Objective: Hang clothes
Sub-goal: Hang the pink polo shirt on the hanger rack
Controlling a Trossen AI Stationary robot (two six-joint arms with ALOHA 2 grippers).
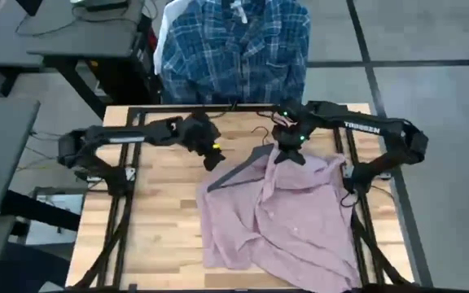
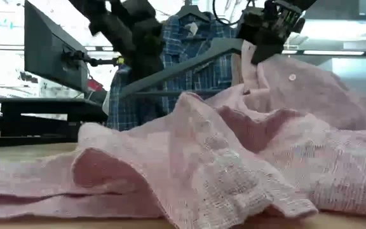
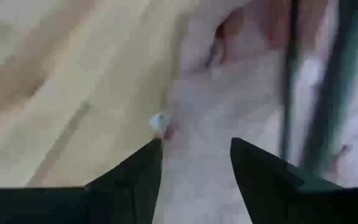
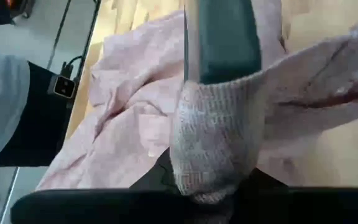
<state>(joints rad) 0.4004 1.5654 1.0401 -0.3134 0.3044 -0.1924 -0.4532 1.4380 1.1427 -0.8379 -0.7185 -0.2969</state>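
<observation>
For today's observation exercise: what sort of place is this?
Probably a robotics lab or workshop: a wooden table in a metal frame, desks, a monitor, a pink shirt and plaid shirt.

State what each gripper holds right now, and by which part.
Right gripper pinches the pink shirt at its collar end, by the hanger. Left gripper is open, holding nothing.

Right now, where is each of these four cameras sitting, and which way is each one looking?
High view: above the table, looking straight down; both arms show, over the pink shirt.
Low view: at table-top height, looking across the pink shirt to the plaid shirt; arms enter from above.
Left wrist view: on the left arm, past its open end effector.
Right wrist view: on the right arm; its end effector is shut on pink shirt fabric.
Shared: every view shows the pink shirt.
</observation>
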